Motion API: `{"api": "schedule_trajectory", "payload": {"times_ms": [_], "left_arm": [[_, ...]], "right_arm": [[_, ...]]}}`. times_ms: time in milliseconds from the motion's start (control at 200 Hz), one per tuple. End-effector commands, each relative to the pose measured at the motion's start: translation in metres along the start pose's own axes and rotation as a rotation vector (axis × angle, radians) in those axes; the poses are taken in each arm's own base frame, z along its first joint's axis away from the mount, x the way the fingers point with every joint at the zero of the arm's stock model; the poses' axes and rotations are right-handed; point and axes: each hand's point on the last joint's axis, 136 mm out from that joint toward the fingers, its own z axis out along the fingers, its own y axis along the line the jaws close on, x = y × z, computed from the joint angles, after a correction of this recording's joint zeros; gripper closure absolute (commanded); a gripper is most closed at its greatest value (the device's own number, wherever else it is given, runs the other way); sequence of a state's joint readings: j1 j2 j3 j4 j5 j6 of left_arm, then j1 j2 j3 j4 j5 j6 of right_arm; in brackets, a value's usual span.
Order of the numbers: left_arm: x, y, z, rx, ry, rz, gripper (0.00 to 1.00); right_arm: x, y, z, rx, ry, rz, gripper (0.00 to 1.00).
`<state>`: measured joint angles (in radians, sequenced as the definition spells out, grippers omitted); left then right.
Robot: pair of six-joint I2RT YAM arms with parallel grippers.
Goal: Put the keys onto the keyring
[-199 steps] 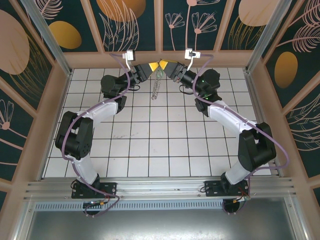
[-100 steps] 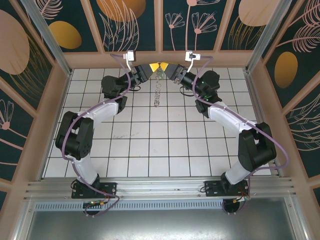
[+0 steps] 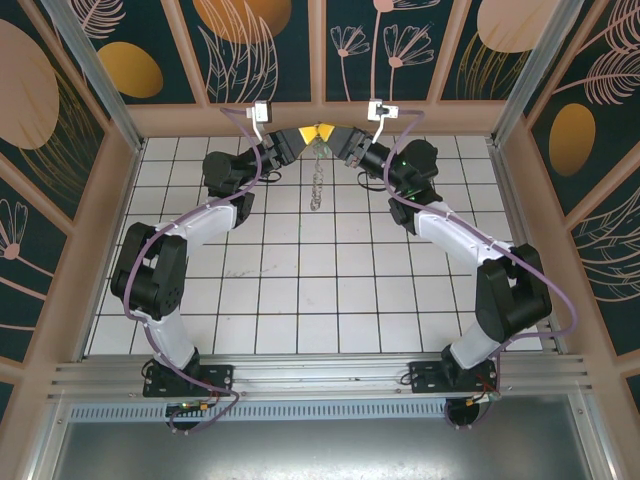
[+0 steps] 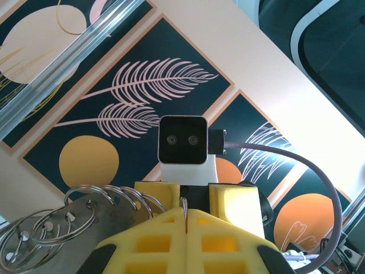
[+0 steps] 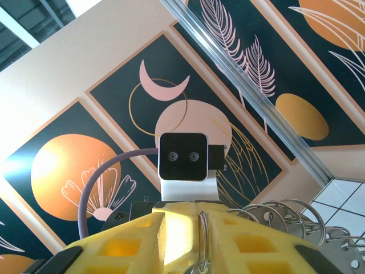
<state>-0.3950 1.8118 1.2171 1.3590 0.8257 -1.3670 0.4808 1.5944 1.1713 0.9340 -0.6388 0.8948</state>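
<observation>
The keyring (image 3: pixel 317 185) hangs in the air at the back centre of the table, its silvery loops dangling in a string below my two grippers. My left gripper (image 3: pixel 307 134) is shut on the hoop's thin wire (image 4: pixel 185 205), with the loops (image 4: pixel 85 208) fanned to its left. My right gripper (image 3: pixel 329 134) faces it tip to tip. In the right wrist view the wire (image 5: pixel 202 228) lies against my right-hand finger (image 5: pixel 251 242), with a narrow gap to the other finger (image 5: pixel 125 245). More loops (image 5: pixel 285 220) spread to the right. The keys are hidden.
The white tiled floor (image 3: pixel 300 290) lies below the arms. A wooden back wall (image 3: pixel 320 118) with dark painted panels stands directly behind the grippers, and slanted side walls (image 3: pixel 95 220) close in both sides.
My right gripper's jaws have narrowed around the wire. The hanging string of loops has swung slightly to the right. The left gripper has stayed shut.
</observation>
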Motion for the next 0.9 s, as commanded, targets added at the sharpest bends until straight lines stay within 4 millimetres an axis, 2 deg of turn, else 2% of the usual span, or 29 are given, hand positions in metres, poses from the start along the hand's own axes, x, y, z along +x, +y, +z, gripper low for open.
{"api": "schedule_trajectory", "payload": {"times_ms": [0,85,180,345,445,541,591,646,656,681,816,881,896], "left_arm": [[-0.001,-0.015,0.002,0.055,-0.011,0.047,1.0],[-0.001,-0.014,0.002,0.055,-0.011,0.045,1.0],[-0.001,-0.014,0.002,0.055,-0.011,0.045,1.0],[-0.001,-0.012,0.004,0.049,0.0,0.049,1.0],[-0.004,-0.005,0.004,-0.004,0.025,0.086,0.71],[-0.01,0.003,-0.001,-0.097,0.043,0.155,0.55],[-0.012,0.008,-0.002,-0.147,0.067,0.198,0.51],[-0.009,0.021,-0.002,-0.206,0.111,0.226,0.48],[-0.012,0.011,-0.001,-0.202,0.113,0.247,0.48],[-0.013,0.009,0.0,-0.212,0.129,0.27,0.47],[-0.012,0.015,0.005,-0.245,0.208,0.315,0.44],[-0.014,0.009,0.009,-0.235,0.239,0.333,0.43],[-0.011,0.021,0.008,-0.244,0.254,0.315,0.43]], "right_arm": [[-0.001,0.011,0.006,-0.041,0.015,-0.027,0.78],[0.001,0.011,0.007,-0.044,0.026,-0.027,0.85],[0.004,0.008,0.006,-0.039,0.038,-0.026,1.0],[0.0,0.002,0.0,-0.027,0.048,-0.04,1.0],[-0.013,-0.006,-0.01,-0.002,0.063,-0.062,1.0],[-0.028,-0.013,-0.021,0.019,0.099,-0.102,1.0],[-0.033,-0.015,-0.025,0.019,0.129,-0.127,1.0],[-0.036,-0.016,-0.028,0.018,0.169,-0.151,1.0],[-0.036,-0.017,-0.028,0.017,0.177,-0.157,1.0],[-0.037,-0.017,-0.028,0.014,0.197,-0.168,1.0],[-0.031,-0.022,-0.027,-0.005,0.307,-0.222,1.0],[-0.025,-0.024,-0.026,-0.03,0.373,-0.243,1.0],[-0.023,-0.026,-0.026,-0.029,0.388,-0.246,1.0]]}}
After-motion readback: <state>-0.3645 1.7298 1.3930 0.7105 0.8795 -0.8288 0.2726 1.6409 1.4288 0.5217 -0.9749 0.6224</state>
